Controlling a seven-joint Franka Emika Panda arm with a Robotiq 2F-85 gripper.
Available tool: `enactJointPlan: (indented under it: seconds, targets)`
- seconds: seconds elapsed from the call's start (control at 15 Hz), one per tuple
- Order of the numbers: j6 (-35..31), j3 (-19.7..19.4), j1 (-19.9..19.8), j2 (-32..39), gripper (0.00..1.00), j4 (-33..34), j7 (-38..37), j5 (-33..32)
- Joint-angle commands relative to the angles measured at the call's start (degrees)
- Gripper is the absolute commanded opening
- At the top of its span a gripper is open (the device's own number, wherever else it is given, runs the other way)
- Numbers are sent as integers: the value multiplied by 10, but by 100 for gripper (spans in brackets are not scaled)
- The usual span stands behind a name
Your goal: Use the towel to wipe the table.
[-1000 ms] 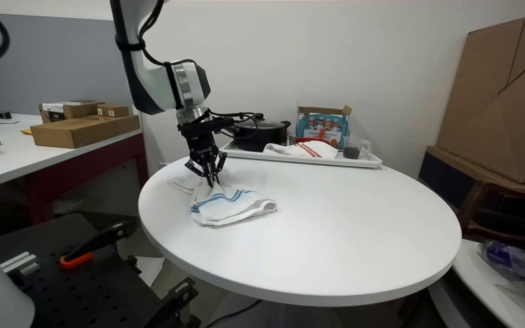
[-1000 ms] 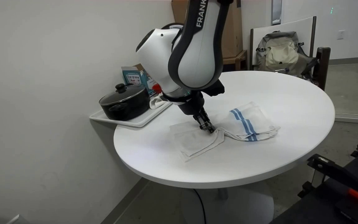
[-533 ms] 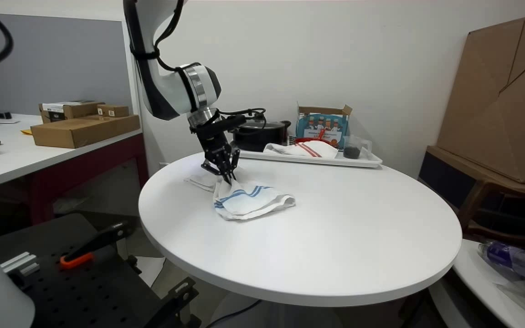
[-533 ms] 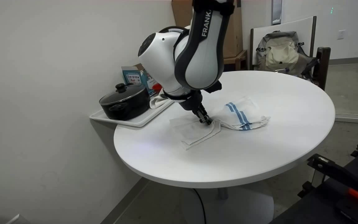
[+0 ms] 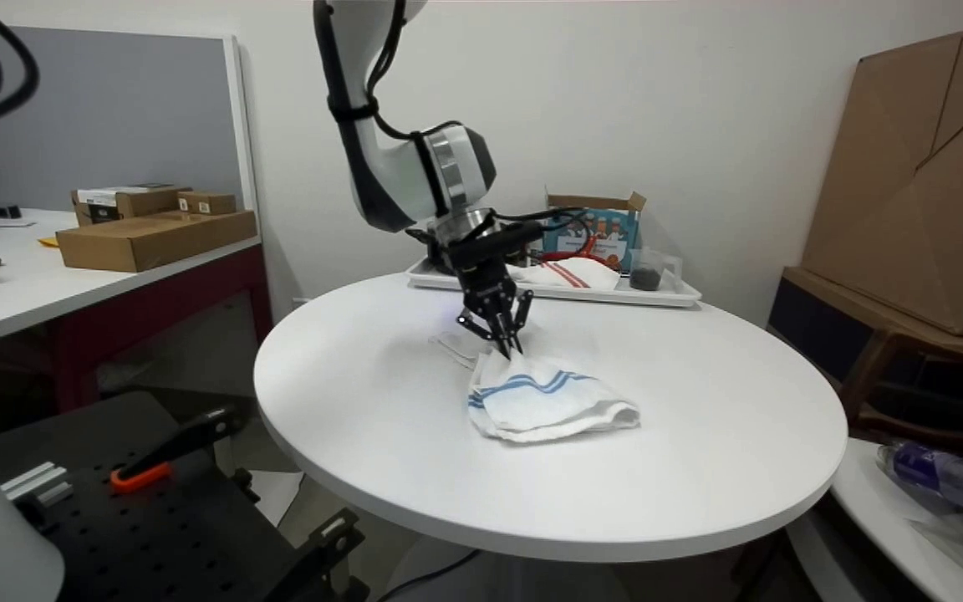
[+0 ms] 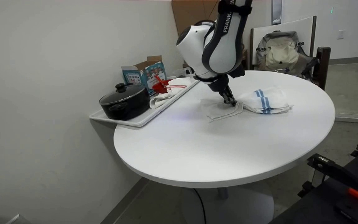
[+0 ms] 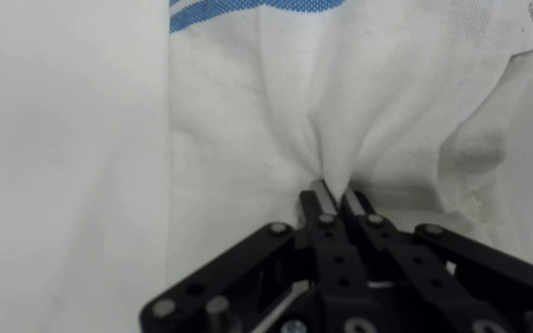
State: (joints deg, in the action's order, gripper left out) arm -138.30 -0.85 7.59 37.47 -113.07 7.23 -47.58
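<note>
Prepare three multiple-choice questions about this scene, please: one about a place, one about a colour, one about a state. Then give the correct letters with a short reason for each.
1. Where does the black pot stand?
A. On the floor
B. On the white tray
C. On a chair

2. What colour are the stripes on the towel that lies on the table?
A. Blue
B. Red
C. Green

3. How do the jaws stand?
A. Wide apart
B. Shut with nothing between them
C. Closed on the towel

1: B, since an exterior view shows the pot within the tray's rim.
2: A, since they look blue in all three views.
3: C, since the wrist view shows the towel gathered into a fold between them.
</note>
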Motion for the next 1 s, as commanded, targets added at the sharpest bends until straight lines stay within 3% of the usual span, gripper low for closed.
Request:
enactJointPlan:
  seconds: [0.0, 0.67, 0.93]
  targets:
    - [-12, -2, -87, 59, 1, 60, 48, 77]
    - [29, -30, -276, 127, 1, 189, 170, 338]
    - [49, -18, -313, 118, 1, 190, 198, 403]
